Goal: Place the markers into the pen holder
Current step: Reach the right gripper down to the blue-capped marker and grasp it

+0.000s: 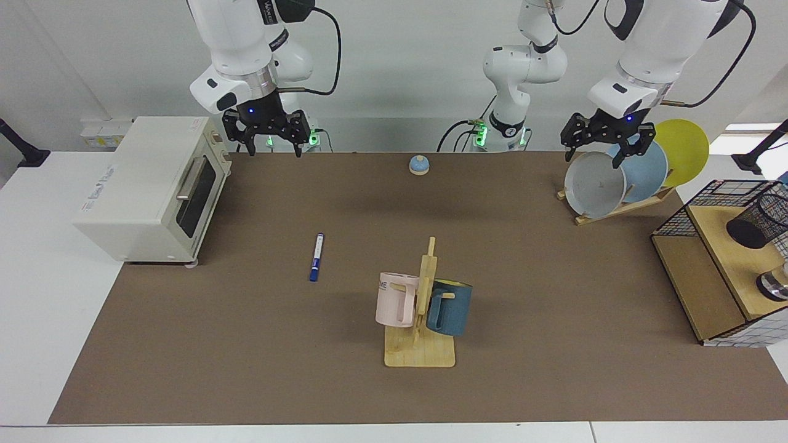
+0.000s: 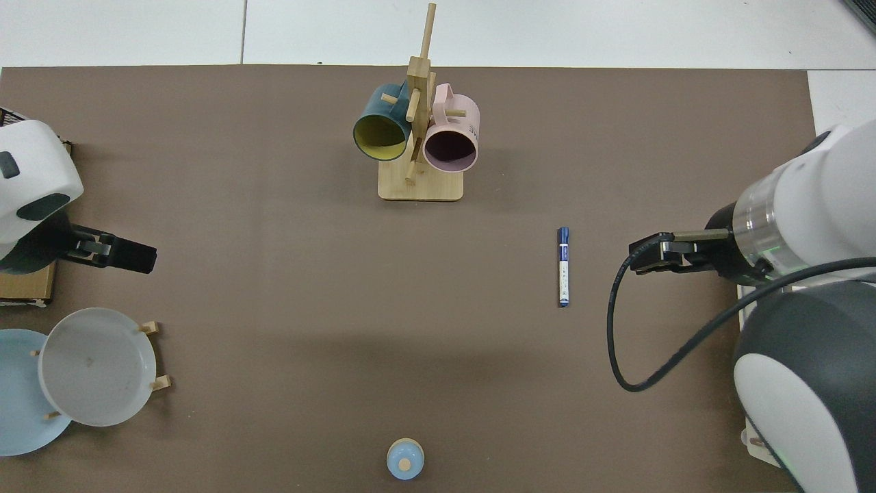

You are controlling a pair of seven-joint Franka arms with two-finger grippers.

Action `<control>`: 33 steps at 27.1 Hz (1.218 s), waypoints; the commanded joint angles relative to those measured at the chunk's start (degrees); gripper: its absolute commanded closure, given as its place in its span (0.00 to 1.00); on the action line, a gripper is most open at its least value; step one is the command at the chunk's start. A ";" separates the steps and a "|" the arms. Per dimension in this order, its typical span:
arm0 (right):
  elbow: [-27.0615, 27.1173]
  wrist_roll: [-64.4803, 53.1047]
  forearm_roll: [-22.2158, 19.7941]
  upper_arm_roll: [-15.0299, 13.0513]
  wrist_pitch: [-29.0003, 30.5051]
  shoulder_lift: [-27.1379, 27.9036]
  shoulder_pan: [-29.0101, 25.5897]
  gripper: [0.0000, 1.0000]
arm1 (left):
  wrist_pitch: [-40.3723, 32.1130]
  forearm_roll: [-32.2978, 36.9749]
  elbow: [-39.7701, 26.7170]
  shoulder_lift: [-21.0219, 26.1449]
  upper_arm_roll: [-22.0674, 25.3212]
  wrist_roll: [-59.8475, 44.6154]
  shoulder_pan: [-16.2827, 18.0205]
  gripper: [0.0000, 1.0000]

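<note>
The marker, white-barrelled with a blue cap and blue end, lies flat on the brown mat left of the centre; from above the marker lies between the mug rack and the arm at the right edge. The pen holder, a black wire-mesh cup, rests tilted on the wooden shelf at the far right, partly cut off by the frame edge. My right gripper hangs open and empty above the mat's left side, about level with the marker front to back. Open and empty as well, my left gripper hovers in front of the plates.
A white toaster oven stands at the left. A wooden mug rack with a pink and a blue mug stands front centre. Plates lean in a rack at back right. A square-grid wire basket, a shiny metal object and a small blue knob are also present.
</note>
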 commanded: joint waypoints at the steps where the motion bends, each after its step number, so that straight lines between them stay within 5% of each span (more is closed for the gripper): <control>1: 1.40 -2.09 0.82 0.05 -1.36 0.59 -0.30 0.01 | -0.77 0.26 -0.34 -0.46 0.12 0.30 -0.06 0.00; 18: -4.49 -2.00 0.91 0.05 5.84 -0.56 -1.00 0.00 | -0.60 0.26 -0.25 -0.46 0.12 0.39 0.12 0.00; 27: -14.42 -1.13 0.73 0.05 23.06 3.04 -0.91 0.00 | -0.42 0.26 -0.34 -0.46 0.04 0.56 0.12 0.00; 33: -16.18 -0.51 0.65 0.05 31.41 9.80 -0.21 0.00 | -0.51 0.17 -0.34 -0.46 0.04 0.39 -0.32 0.00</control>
